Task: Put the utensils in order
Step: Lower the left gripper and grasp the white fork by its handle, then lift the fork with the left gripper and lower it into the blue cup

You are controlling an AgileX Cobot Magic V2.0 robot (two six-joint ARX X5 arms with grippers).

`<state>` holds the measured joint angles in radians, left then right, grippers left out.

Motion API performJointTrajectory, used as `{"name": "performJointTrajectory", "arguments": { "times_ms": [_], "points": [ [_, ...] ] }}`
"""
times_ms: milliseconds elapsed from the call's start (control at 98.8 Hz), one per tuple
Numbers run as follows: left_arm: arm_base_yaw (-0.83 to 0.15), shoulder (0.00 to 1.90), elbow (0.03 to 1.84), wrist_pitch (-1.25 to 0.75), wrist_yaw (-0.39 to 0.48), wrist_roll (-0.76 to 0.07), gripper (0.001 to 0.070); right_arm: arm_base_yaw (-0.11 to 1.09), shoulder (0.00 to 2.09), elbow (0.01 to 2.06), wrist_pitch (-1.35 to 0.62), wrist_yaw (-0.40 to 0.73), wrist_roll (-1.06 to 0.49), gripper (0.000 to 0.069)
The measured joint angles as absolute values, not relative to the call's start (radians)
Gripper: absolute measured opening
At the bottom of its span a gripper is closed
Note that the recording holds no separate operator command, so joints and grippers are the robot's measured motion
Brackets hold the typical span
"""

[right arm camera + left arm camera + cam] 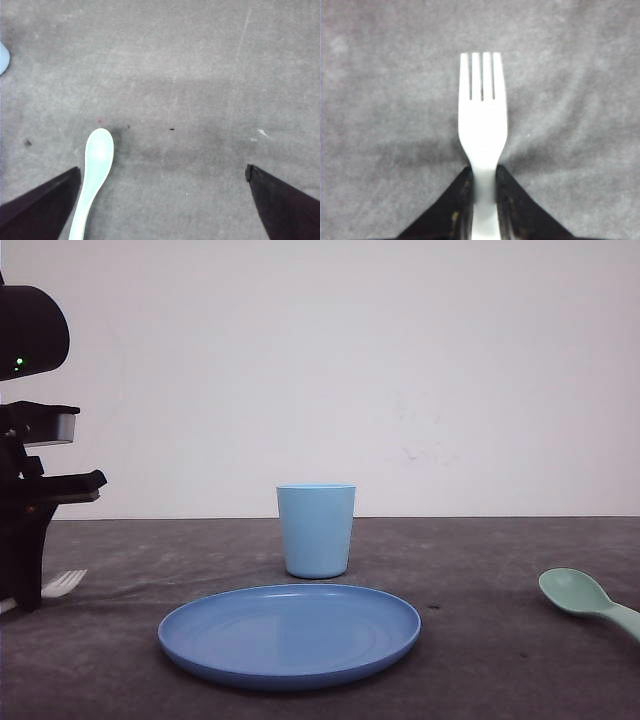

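Two grippers, one fork, one spoon, one cup and one plate are out here. The left gripper has its two dark fingers pinched tight against the neck of the white fork, one on each side of the handle. In the left wrist view the fork runs straight up the middle of the frame, its long axis in line with the fingers, four tines pointing away from the gripper over the grey table. In the front view that arm stands at the far left edge, and the tines poke out low beside it, pointing toward the right. The right gripper is spread wide and has hold of nothing; its dark fingers sit in the lower corners of the right wrist view. Between them, close beside the lower-left finger, lies the mint-green spoon, bowl toward the frame centre and handle running off the bottom edge. In the front view the spoon lies at the right edge, bowl toward the left. The blue plate sits at lower centre, with the light blue cup upright just behind it.
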<state>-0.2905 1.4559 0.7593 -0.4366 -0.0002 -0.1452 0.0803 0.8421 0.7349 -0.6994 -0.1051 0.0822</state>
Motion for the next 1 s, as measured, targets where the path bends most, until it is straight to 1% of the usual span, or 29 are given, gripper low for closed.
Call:
{"name": "performJointTrajectory", "arguments": {
  "times_ms": [223, 374, 506, 627, 749, 1002],
  "points": [
    [-0.294, 1.443, 0.758, -0.442, 0.013, -0.146, 0.0038, 0.08, 0.842, 0.735, -0.699, -0.105, 0.082, 0.0672],
    [-0.312, 1.35, 0.755, -0.434, 0.033, -0.146, 0.0037, 0.08, 0.842, 0.735, -0.699, -0.105, 0.082, 0.0672],
    [-0.318, 1.261, 0.781, -0.373, 0.093, -0.147, 0.0037, 0.08, 0.842, 0.735, -0.699, -0.105, 0.082, 0.0672],
    [-0.343, 1.192, 0.792, -0.242, 0.183, -0.154, 0.0037, 0.08, 0.842, 0.735, -0.699, -0.105, 0.082, 0.0672],
    [-0.376, 1.164, 0.792, -0.044, 0.254, -0.174, 0.0037, 0.08, 0.842, 0.735, -0.699, -0.105, 0.082, 0.0672],
    [-0.447, 1.214, 0.794, 0.402, 0.265, -0.187, 0.0037, 0.08, 0.842, 0.735, -0.698, -0.105, 0.082, 0.0672]
  ]
}}
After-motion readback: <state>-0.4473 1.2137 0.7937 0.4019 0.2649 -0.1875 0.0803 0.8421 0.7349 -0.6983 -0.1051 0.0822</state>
